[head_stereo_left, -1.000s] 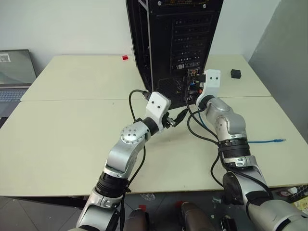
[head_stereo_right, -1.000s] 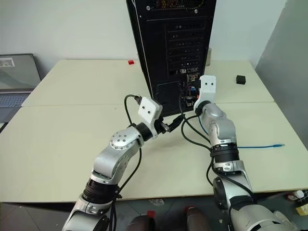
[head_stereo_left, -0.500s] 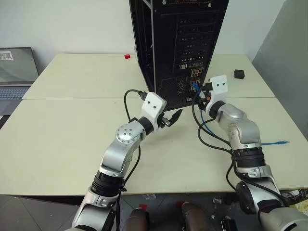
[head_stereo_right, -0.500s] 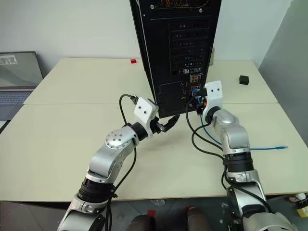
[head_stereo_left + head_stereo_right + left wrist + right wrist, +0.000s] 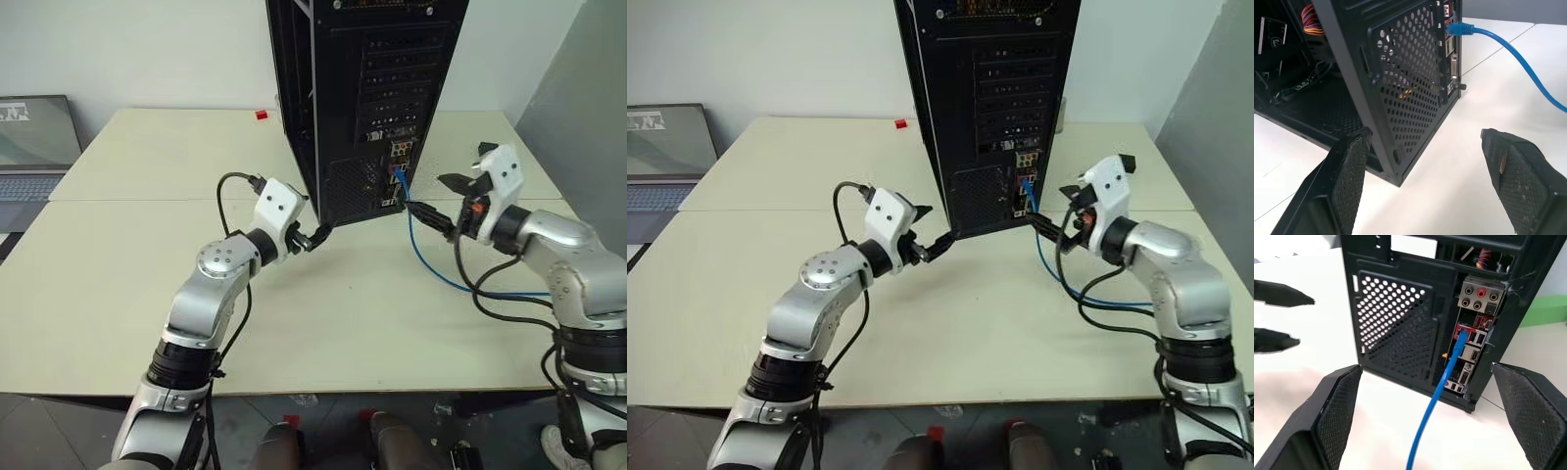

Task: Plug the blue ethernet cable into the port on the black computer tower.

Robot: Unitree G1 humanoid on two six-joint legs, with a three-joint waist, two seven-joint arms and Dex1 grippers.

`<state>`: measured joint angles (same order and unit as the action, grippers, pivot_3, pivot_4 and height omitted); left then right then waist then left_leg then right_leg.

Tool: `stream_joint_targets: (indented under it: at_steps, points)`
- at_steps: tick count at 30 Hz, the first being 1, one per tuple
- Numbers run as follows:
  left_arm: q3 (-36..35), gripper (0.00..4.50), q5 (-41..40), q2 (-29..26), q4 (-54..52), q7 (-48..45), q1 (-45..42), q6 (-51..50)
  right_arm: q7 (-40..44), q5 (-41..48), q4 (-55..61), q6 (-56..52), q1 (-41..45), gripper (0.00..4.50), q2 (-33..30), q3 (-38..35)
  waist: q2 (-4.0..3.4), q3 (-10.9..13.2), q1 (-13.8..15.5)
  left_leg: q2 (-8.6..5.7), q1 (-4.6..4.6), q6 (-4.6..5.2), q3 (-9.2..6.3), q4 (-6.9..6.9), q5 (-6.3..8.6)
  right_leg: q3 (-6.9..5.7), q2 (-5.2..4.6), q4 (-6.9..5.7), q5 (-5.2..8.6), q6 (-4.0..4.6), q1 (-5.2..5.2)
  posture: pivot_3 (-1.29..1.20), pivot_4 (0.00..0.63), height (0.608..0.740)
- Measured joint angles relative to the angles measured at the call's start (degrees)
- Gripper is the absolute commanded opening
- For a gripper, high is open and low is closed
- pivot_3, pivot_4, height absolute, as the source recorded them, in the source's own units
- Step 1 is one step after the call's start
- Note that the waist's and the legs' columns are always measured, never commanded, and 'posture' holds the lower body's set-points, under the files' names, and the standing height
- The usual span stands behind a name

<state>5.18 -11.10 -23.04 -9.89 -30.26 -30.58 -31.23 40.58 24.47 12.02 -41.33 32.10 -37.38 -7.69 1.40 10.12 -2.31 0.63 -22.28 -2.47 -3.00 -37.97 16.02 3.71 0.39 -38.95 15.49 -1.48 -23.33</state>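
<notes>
Your right hand [image 5: 1065, 210] stands spread and empty, and just ahead of its fingertips the blue ethernet cable [image 5: 1442, 382] runs up from the bench [image 5: 118, 284] into the port [image 5: 1463, 331] on the rear of the black computer tower [image 5: 999, 88]. Your left hand [image 5: 315, 235] is spread too, holding nothing, beside the tower's lower corner. The plug looks seated, so I judge the task essentially done; only drawing both arms clear remains.

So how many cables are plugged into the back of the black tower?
1. The blue ethernet cable sits in a port low on the rear panel of the black computer tower and trails down onto the table. Other sides are hidden.
</notes>
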Motion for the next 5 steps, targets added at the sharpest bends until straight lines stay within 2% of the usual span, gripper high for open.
stream_joint_targets:
  at_steps: [5]
  points:
    - [-1.04, 3.78, -2.34, -0.81, 0.08, -2.88, -1.50, -1.16, 4.76, 2.49, -0.05, 0.96, -1.33, 4.48, -3.16, -1.85, 0.01, 0.00, 0.03, 0.01, 0.01, 0.00, 0.05, 0.00, 0.00, 0.01, 0.01, -0.01, 0.00, 0.00, 0.00, 0.00, 0.150, 0.740]
